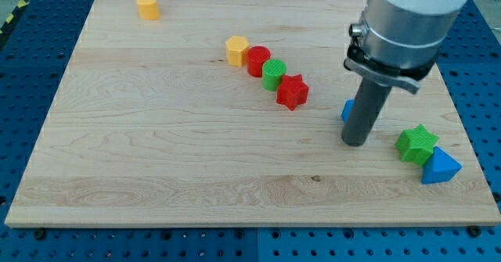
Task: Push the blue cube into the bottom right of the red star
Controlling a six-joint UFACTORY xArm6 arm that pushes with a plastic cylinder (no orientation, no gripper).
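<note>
While the rod stands upright over the board's right half, my tip point(355, 142) rests on the wooden board point(156, 152), and the blue cube point(347, 109) peeks out just at its 11 o'clock, mostly hidden behind the rod and seemingly touching it. No pincer on this arm at all: it ends in a plain rod, so nothing opens, closes or holds anything. From the cube, the red star point(293, 91) sits at roughly 10 o'clock, near but clearly apart, with bare wood between them. That star closes a tight diagonal row: at its 10 o'clock comes the green cylinder point(274, 73), touching it, then the red cylinder point(258, 61), then the yellow hexagonal block point(237, 50), each pressed against the next. Over at 3 o'clock from my tip, a green star point(416, 142) sits near, and a blue triangular block point(440, 166) touches it on its 4 o'clock side, close to the board's right edge. Far off at the view's top left, a lone yellow block point(147, 6), shape hard to make out, stands near the board's top edge.
</note>
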